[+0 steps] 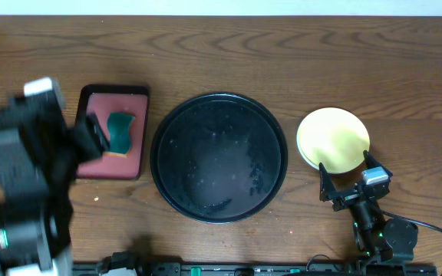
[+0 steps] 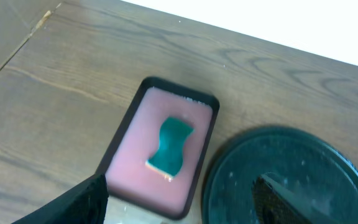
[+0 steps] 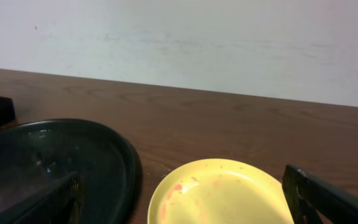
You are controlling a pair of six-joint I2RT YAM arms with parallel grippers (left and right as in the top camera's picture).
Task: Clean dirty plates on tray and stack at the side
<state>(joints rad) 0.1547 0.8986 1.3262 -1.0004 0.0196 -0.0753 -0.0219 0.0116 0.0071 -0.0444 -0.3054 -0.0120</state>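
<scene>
The black round tray (image 1: 219,157) lies mid-table with only water drops on it; it also shows in the left wrist view (image 2: 291,180) and the right wrist view (image 3: 55,162). The yellow plate (image 1: 333,136) lies on the table right of the tray, with reddish smears on it (image 3: 222,193). A thin pale rim shows at its left edge; no pale blue-white plate is seen apart. My right gripper (image 1: 349,176) is open and empty at the plate's near edge (image 3: 191,208). My left gripper (image 1: 92,139) is open and empty over the pink tray's near side (image 2: 179,205).
A pink rectangular dark-rimmed tray (image 1: 90,165) lies left of the black tray with a green sponge (image 1: 119,130) on it, also in the left wrist view (image 2: 170,146). A white wall stands behind the table's far edge.
</scene>
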